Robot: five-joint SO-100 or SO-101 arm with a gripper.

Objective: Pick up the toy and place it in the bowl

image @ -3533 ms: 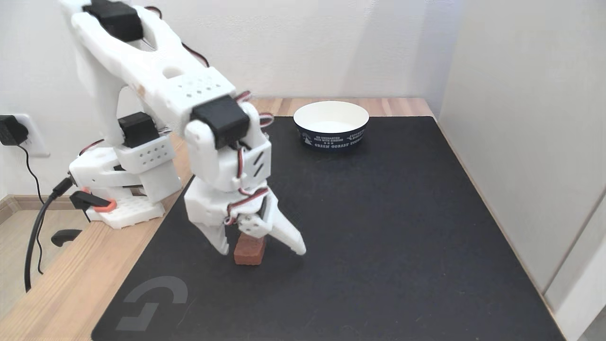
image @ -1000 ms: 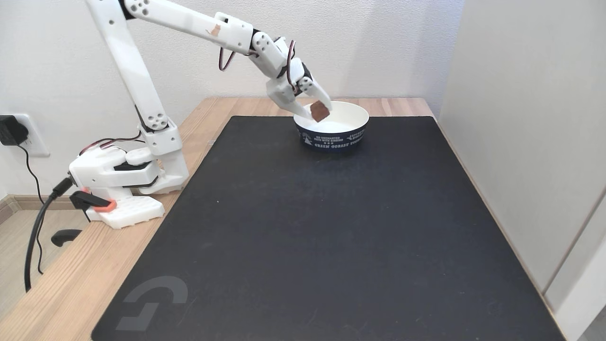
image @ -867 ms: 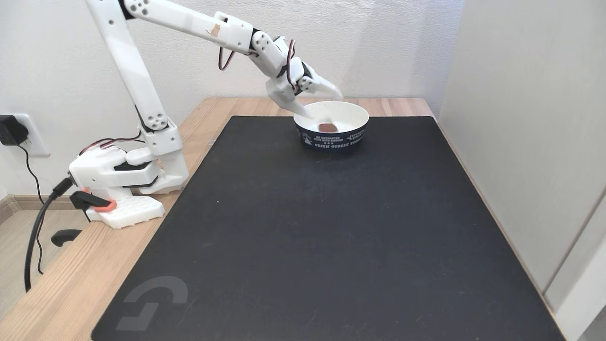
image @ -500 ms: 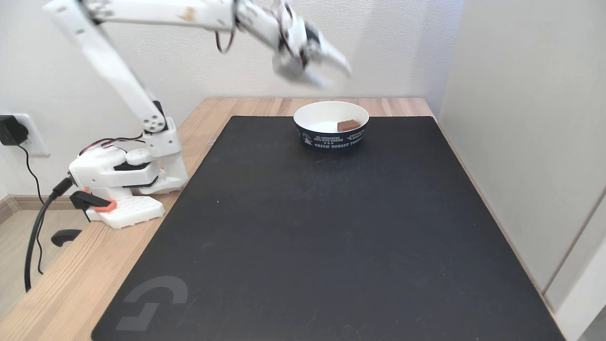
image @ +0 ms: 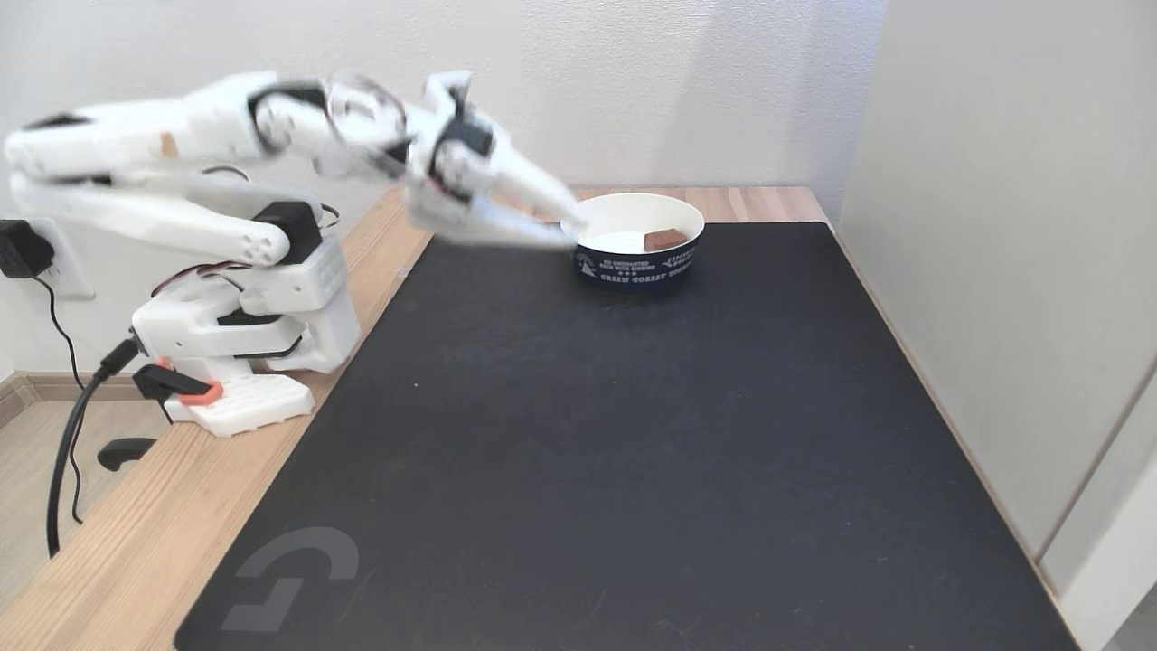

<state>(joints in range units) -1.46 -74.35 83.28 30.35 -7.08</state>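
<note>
Toy (image: 665, 239), the small reddish-brown block, lies inside the bowl (image: 633, 262) in the fixed view, against the right part of its white inner wall and clear of the arm. That bowl, navy outside with white print, stands on the black mat (image: 633, 452) near the mat's far edge. To the left of the bowl the white arm (image: 181, 154) is folded low and smeared by motion blur. Its gripper (image: 560, 228) reaches toward the bowl's left rim, the two fingers spread apart in a narrow V and holding nothing; whether a tip touches the rim cannot be told through the blur. Further left of the bowl, the arm's base (image: 226, 362) sits on the wooden table (image: 117, 551), beside the mat.
</note>
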